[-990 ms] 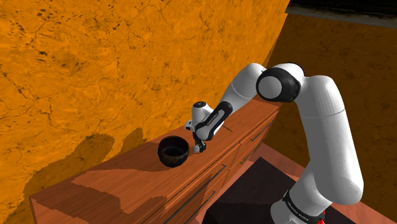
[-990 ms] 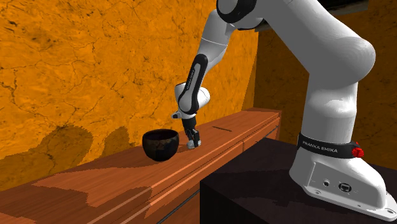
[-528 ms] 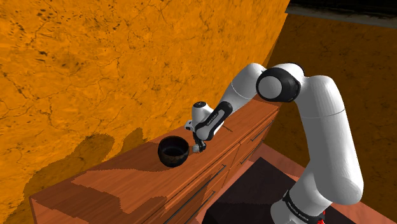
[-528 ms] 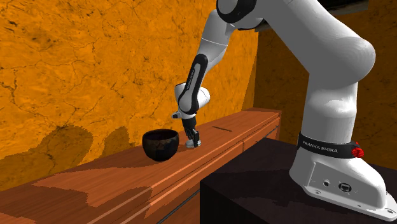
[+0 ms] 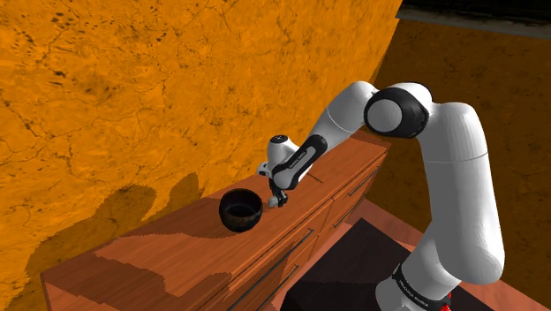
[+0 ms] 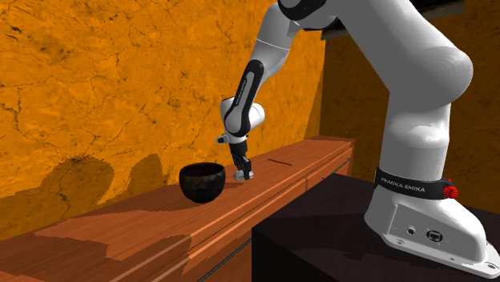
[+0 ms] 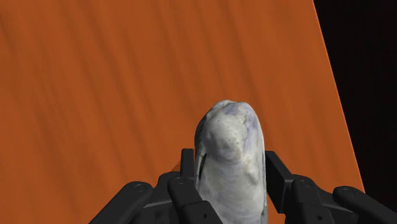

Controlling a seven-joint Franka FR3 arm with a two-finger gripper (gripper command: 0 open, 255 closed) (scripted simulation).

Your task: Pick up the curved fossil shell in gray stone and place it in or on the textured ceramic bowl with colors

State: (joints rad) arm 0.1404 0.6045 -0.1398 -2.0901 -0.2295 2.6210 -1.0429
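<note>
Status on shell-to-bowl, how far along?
Done: the black pincer is shut on the pale grey curved stone shell. In hand: it holds the shell low over the wooden counter, beside the dark round bowl. Left: carry it over the bowl and release.

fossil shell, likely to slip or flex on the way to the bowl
Probably stiff: the shell looks like solid grey stone. Its rounded, smooth sides might slip or pivot between the fingers clasping it. Set in the bowl, its curved form may rock or roll.
</note>
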